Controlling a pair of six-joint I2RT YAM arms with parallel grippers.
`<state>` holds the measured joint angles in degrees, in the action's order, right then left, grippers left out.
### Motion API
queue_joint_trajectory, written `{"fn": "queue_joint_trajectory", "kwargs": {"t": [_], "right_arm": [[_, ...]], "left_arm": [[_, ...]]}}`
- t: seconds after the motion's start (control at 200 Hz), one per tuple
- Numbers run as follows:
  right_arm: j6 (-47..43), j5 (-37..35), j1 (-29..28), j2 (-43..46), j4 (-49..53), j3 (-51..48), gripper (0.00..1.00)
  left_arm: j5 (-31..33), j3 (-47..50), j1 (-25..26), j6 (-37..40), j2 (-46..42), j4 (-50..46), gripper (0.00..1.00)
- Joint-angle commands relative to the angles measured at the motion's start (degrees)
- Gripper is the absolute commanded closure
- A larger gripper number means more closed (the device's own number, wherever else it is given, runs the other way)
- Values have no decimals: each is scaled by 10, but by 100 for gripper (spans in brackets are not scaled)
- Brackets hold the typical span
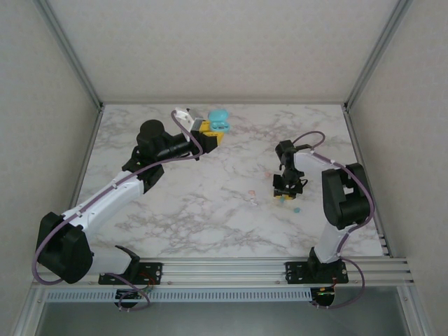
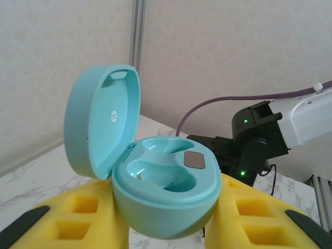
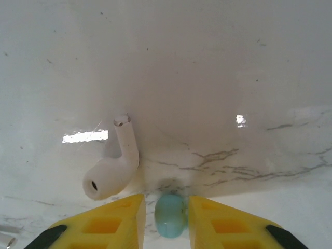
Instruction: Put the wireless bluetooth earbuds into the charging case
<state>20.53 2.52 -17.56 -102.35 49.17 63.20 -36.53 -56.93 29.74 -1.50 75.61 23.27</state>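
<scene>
right pincer | teal earbud between jaws — base in view | grip unclear

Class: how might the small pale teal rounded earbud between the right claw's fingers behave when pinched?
The pale teal rounded earbud looks tiny, so probably light. Its smooth curved shell may slip. On the glossy marble table it could roll.

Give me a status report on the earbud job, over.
Left gripper shut on open charging case, wells empty. Right gripper straddling teal earbud on table. White earbud close beside.
</scene>
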Motion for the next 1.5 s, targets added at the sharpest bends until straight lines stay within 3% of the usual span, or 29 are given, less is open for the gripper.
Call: {"fn": "queue_joint_trajectory", "kwargs": {"t": [0.0, 0.466, 0.706, 0.786, 1.116, 1.382, 1.497], "right_arm": [[-1, -19, -6, -13, 17, 14, 73], [-7, -32, -6, -21, 16, 10, 79], [-2, -9, -5, 39, 37, 18, 82], [3, 44, -2, 80, 32, 18, 82], [85, 407, 22, 207, -71, 66, 80], [199, 573, 21, 221, -192, 115, 79], [237, 610, 22, 220, -229, 132, 79]], "left_arm": [[0, -21, -2, 7, -17, 3, 80], [-5, -28, -2, 3, -9, 2, 80], [2, -28, -2, 4, -8, 3, 80], [5, -26, -3, 4, -8, 3, 80], [-1, -12, -21, -1, -5, 20, 80], [-26, -10, -26, 6, 5, 18, 80], [-31, -8, -26, 7, 7, 21, 80]]}}
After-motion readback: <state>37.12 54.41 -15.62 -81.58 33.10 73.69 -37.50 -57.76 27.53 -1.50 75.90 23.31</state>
